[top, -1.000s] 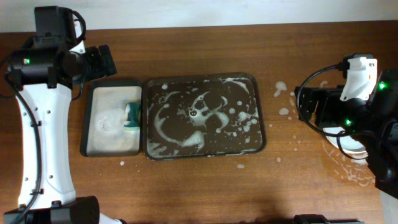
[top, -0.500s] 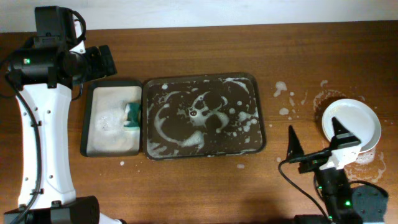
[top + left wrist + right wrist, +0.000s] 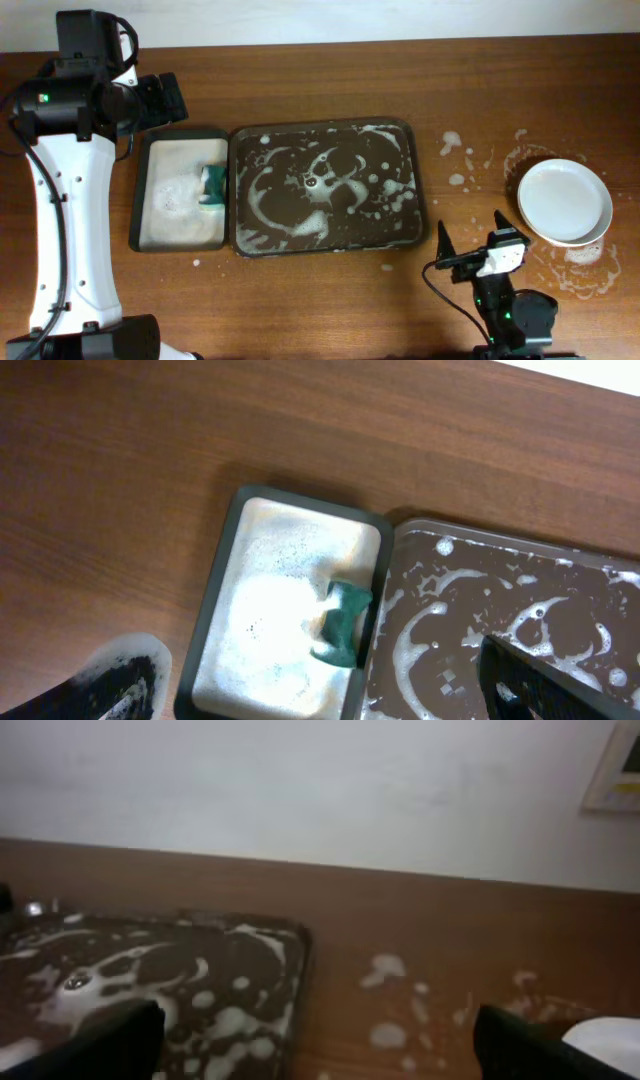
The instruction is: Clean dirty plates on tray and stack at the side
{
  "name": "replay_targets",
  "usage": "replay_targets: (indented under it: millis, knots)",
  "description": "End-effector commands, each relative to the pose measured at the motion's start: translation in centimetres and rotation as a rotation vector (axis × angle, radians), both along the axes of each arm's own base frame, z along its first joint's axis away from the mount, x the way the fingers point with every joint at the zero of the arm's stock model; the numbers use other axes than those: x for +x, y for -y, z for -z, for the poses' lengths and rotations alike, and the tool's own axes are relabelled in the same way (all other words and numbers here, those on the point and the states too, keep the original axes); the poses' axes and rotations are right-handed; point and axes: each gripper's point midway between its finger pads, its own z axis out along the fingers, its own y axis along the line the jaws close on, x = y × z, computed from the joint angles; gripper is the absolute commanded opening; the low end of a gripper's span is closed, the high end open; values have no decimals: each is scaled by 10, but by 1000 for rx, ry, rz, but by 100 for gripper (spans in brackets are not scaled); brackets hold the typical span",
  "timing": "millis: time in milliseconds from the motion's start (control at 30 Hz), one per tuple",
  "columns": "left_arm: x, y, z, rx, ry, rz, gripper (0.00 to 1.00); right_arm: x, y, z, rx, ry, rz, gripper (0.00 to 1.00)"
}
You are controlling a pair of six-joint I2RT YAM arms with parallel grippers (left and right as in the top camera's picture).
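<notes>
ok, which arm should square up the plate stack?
Right. The right gripper is open and near the plates; the left gripper hangs over the small tray, past the brown tray.

Left arm (image 3: 60,200) runs up the left edge, left claw (image 3: 165,100) at upper left, spread wide. Right claw (image 3: 472,238) sits bottom right, spread too, nothing held.

Stacked plates (image 3: 565,200) sit right of the sudsy tray (image 3: 300,126).
</notes>
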Motion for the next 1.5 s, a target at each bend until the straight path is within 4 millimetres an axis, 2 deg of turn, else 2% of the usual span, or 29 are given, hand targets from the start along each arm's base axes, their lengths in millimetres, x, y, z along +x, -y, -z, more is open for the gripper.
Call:
replay_targets:
  millis: [0, 300, 367, 433, 467, 500, 533, 567, 600, 700, 800, 900, 967, 1067, 1133, 1267, 1467]
  knots:
    - [0, 0, 0, -4, 1, 0, 99, 1, -1, 8, -6, -28, -2, 98]
    - [0, 0, 0, -4, 1, 0, 99, 1, -1, 8, -6, -29, -2, 98]
    - [-1, -7, 0, 32, -3, -23, 99, 1, -1, 8, -6, -29, -2, 98]
    - [-6, -3, -13, 21, 40, -14, 99, 1, -1, 8, -6, -29, -2, 98]
    - [-4, 1, -32, 5, 148, 2, 99, 1, -1, 8, -6, -29, -2, 98]
    - [-9, 2, -41, 7, 226, 3, 99, 1, -1, 8, -6, -29, -2, 98]
    - [-22, 3, -40, 11, 297, 3, 99, 1, -1, 8, -6, -29, -2, 98]
    - [-41, 3, -29, 15, 375, 3, 99, 1, -1, 8, -6, -29, -2, 98]
    - [-50, 3, -24, 19, 416, 1, 99, 1, -1, 8, -6, -29, -2, 99]
    - [-107, -8, 24, 36, 540, -45, 99, 1, -1, 8, -6, -29, -2, 98]
    - [-139, -20, 68, 57, 591, -99, 99, 1, -1, 8, -6, -29, -2, 98]
    - [-152, -22, 93, 80, 734, -113, 99, 1, -1, 8, -6, -29, -2, 99]
    - [-151, -21, 99, 89, 836, -108, 99, 1, -1, 8, -6, -29, -2, 98]
    - [-156, -23, 114, 104, 898, -120, 99, 1, -1, 8, -6, -29, -2, 98]
    - [-160, -26, 112, 137, 917, -152, 99, 1, -1, 8, -6, -29, -2, 98]
    - [-162, -20, 100, 290, 932, -42, 99, 1, -1, 8, -6, -29, -2, 98]
    - [-167, -18, 94, 307, 967, -28, 99, 1, -1, 8, -6, -29, -2, 98]
